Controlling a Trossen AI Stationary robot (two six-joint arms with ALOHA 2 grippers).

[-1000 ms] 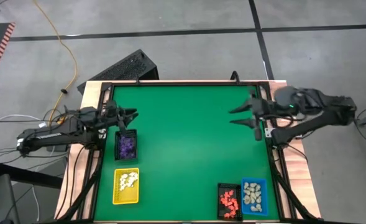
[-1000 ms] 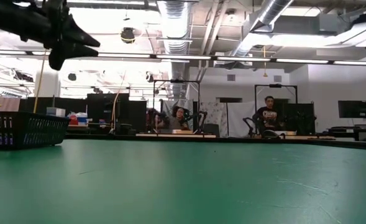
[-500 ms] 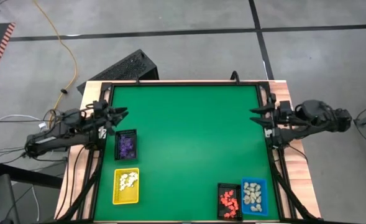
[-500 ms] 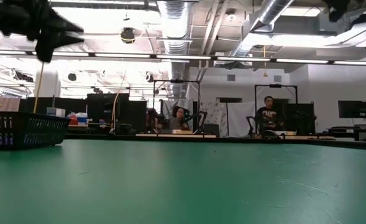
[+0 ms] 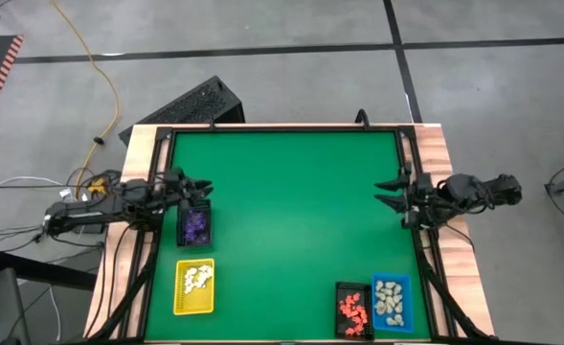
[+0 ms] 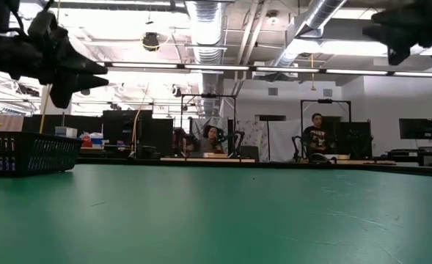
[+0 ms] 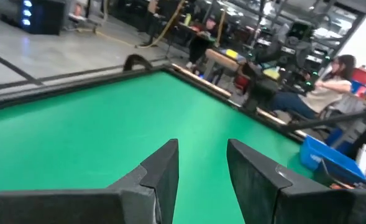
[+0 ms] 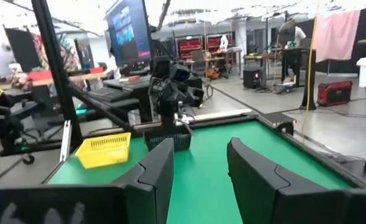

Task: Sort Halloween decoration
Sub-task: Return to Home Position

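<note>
Green matting covers the table [image 5: 291, 220], with nothing loose on its open middle; the Halloween decoration sits sorted in four small trays. The purple figurines [image 5: 196, 224] lie in a black tray [image 5: 180, 230] by the left edge; just nearer the front, the white figurines [image 5: 198, 278] lie in a yellow tray [image 5: 193, 302]. At the front right corner, the orange-red figurines [image 5: 351, 309] fill a second black tray [image 5: 354, 286], and touching its side is a blue tray [image 5: 393, 280] holding the cream-beige figurines [image 5: 389, 297]. The left gripper [image 5: 203, 188] hangs over the left edge of the table, just behind the black tray with the purple pieces, its fingers pointing inward; the left wrist view shows its jaws spread with only bare green between them. The right gripper [image 5: 381, 191] hangs over the right edge, well apart from the trays at the front corner and facing the left one across the table; its jaws are likewise spread and hold nothing. In the low view both grippers are up in the air, clear of the surface; beyond the table, people sit at workstations in the room.
</note>
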